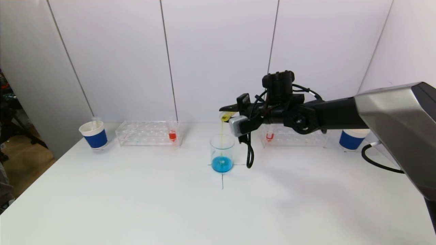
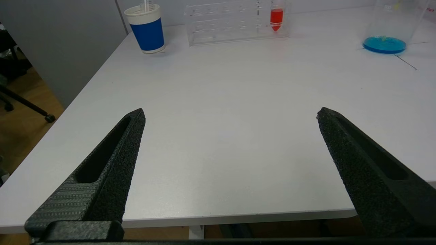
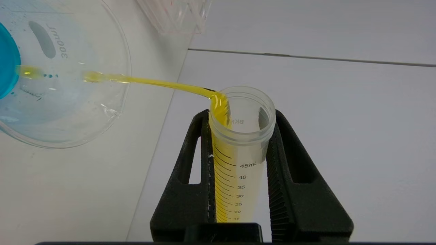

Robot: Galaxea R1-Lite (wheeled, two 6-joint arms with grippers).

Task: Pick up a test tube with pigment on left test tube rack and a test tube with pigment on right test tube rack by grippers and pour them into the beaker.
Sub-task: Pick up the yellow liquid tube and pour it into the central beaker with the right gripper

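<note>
Pour under way | right gripper [image 3: 238,136] jaws clamped on tilted yellow tube [image 3: 238,163] above beaker [image 1: 222,153] mid-bench | advice: hold tilt steady, keep stream inside rim | left gripper [image 2: 231,115] jaws wide, empty, parked near bench edge.

Right pincer [image 3: 240,136] clamped, left pincer [image 2: 230,115] agape

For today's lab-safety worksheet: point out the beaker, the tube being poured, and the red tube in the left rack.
beaker [image 1: 222,149], head view, clear glass wall above the blue liquid
yellow test tube [image 3: 238,163], right wrist view, graduated side
red test tube [image 2: 276,18], left wrist view, red-filled lower part
</note>
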